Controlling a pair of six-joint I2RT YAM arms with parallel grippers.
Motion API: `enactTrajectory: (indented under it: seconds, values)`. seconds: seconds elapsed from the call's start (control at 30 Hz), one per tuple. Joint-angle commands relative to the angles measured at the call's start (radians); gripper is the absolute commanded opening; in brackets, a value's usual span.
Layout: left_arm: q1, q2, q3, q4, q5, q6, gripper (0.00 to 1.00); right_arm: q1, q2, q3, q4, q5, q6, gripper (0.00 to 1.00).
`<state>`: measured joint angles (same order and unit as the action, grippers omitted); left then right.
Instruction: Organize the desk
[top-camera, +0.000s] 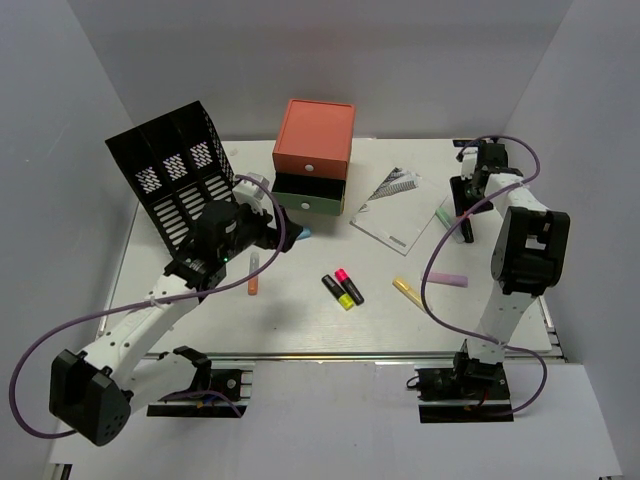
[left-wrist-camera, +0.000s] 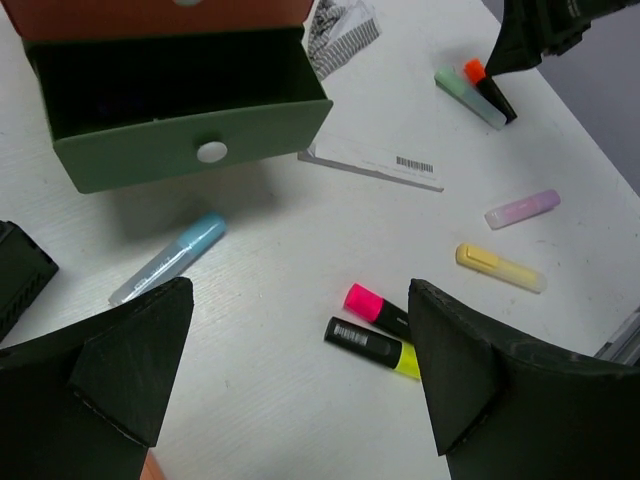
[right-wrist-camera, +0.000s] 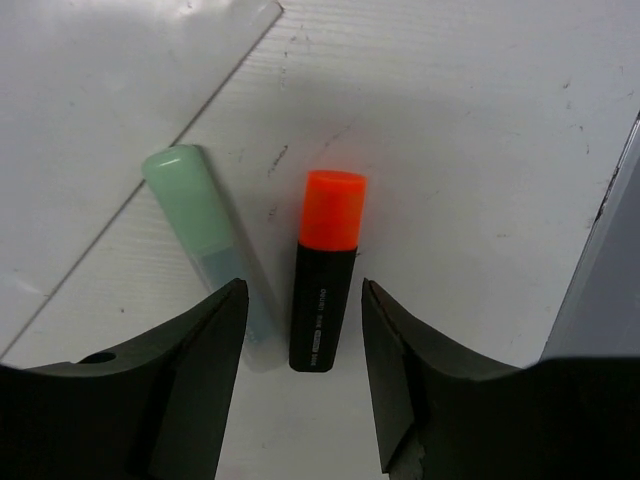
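Near rail edges the counter, the big white top under both arms that carries everything. Mid-counter, loose: pink-capped marker touching yellow-capped marker, yellow highlighter, lilac highlighter. They look unsorted.

Left tool hangs above them, jaws wide apart, nothing between. Probably free for a next pick. Blue pen lies just in front of the green drawer, which is pulled out, likely to take pens.

Far right, right tool has jaws apart straddling the orange-capped marker, not clamped. Looks lined up to grab. Green highlighter lies just beside it.
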<state>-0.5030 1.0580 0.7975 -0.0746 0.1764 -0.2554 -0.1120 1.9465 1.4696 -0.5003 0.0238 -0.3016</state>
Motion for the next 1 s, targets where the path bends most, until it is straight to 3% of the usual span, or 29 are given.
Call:
enactTrajectory:
  seconds: [0.0,0.33,0.57,0.97]
  values:
    - [0.003,-0.038,0.006,-0.005,-0.041,0.010,0.98,-0.020,0.015,0.043,-0.006,0.044,-0.025,0.53]
    - [0.003,-0.032,0.006,-0.004,-0.031,0.013,0.98,-0.054,0.118,0.072,-0.038,-0.016,-0.036,0.50]
    - [0.003,-0.023,0.009,-0.007,-0.031,0.016,0.98,-0.061,0.155,0.067,-0.047,-0.015,-0.054,0.57]
    - [0.003,-0.015,0.009,-0.010,-0.034,0.018,0.98,-0.103,0.201,0.017,-0.056,-0.058,-0.093,0.45]
